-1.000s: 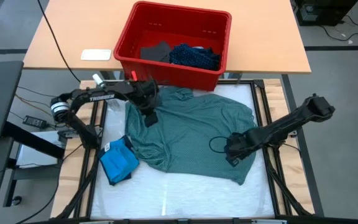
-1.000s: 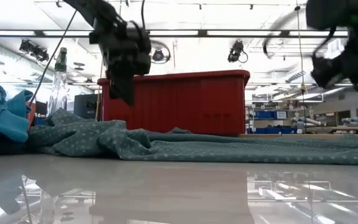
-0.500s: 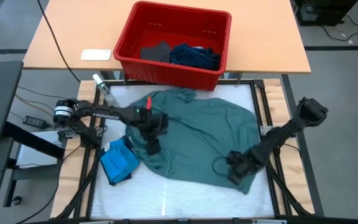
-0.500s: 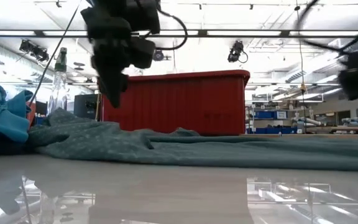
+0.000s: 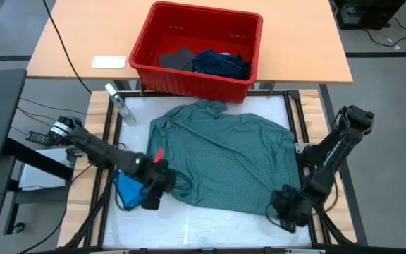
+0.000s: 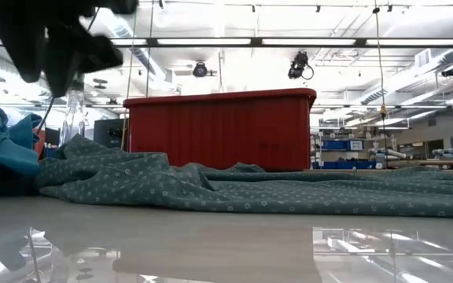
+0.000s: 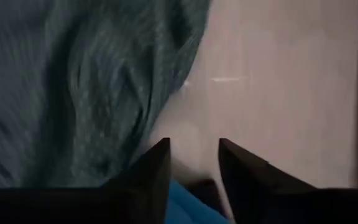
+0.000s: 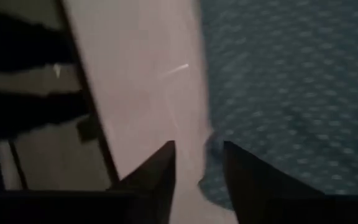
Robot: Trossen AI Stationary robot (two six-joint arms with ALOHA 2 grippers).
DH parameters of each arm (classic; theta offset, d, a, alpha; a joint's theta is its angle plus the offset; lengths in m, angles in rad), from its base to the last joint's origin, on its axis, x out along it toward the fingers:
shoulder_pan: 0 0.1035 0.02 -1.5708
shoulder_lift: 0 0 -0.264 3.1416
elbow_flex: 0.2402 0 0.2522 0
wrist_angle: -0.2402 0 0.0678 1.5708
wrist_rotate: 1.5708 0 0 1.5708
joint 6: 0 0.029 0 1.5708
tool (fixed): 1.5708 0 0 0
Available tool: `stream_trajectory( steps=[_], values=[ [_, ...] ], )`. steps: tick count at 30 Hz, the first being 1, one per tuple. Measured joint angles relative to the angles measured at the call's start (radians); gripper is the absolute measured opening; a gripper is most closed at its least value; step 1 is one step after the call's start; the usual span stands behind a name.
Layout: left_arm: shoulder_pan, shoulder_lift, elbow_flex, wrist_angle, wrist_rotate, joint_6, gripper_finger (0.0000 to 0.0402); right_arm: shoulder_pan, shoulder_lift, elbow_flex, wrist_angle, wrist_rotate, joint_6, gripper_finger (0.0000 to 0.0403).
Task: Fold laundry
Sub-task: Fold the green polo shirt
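The grey-green shirt (image 5: 220, 159) lies spread on the white table top, with its collar end toward the red bin (image 5: 189, 74). A bright blue small garment (image 5: 127, 185) lies folded at its near-left corner. My left gripper (image 5: 151, 200) hovers open over that corner. Its wrist view shows bare table between the fingers (image 7: 193, 143), the shirt (image 7: 73, 93) to one side and blue cloth under them. My right gripper (image 5: 286, 216) is open over the shirt's near-right corner, with table between its fingers (image 8: 197, 146) and the shirt's edge (image 8: 291, 93) beside them.
The red bin at the far edge holds a dark navy piece (image 5: 177, 58) and a navy dotted piece (image 5: 221, 63). A clear bottle (image 5: 118, 103) stands at the far left of the white top. Black frame rails (image 5: 296, 127) run along both sides.
Both grippers have swung toward the table's near edge. The left one went from the shirt's far-left part to its near-left corner, and the right one went from the shirt's right part to its near-right corner. The shirt's left side now lies flatter, and its collar end has stayed put.
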Motion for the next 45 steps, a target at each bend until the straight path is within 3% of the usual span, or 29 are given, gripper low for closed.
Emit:
stream_trajectory(
  steps=[6,10,15,18,20,25,27,33,38,40,45],
  values=[
    [-0.003,0.08,0.001,0.025,-0.28,0.071,0.0255,0.066,0.092,0.049,-0.046,0.054,-0.149,0.0214],
    [0.036,0.14,0.0,0.016,-0.228,0.056,0.0304,0.068,0.17,0.073,-0.041,0.064,-0.173,0.0226],
    [0.021,0.207,0.0,0.038,-0.18,0.092,0.0312,0.082,0.276,0.091,-0.04,0.053,-0.124,0.0214],
    [0.017,0.243,0.0,0.032,-0.176,0.101,0.0285,0.081,0.324,0.097,-0.045,0.032,-0.038,0.0196],
    [0.019,0.258,0.0,0.029,-0.166,0.102,0.0243,0.08,0.342,0.097,-0.052,0.024,0.022,0.0168],
    [0.024,0.259,0.001,0.022,-0.091,0.097,0.0062,0.079,0.315,0.108,-0.06,-0.024,0.087,0.0034],
    [0.033,0.252,0.023,-0.023,-0.007,0.076,0.0019,0.079,0.271,0.125,-0.083,-0.076,0.081,0.0014],
    [0.035,0.19,0.188,-0.209,0.15,0.089,0.0005,0.085,0.083,0.213,-0.158,-0.13,0.091,0.0007],
    [0.053,0.17,0.335,-0.353,0.155,0.165,0.0003,0.08,-0.033,0.219,-0.247,-0.12,0.084,0.0004],
    [0.077,0.17,0.38,-0.397,0.113,0.173,0.0002,0.071,-0.066,0.219,-0.329,-0.118,0.093,0.0003],
    [0.192,0.17,0.448,-0.471,-0.112,0.225,0.0001,0.038,-0.143,0.218,-0.57,-0.026,0.173,0.0002]
  ],
)
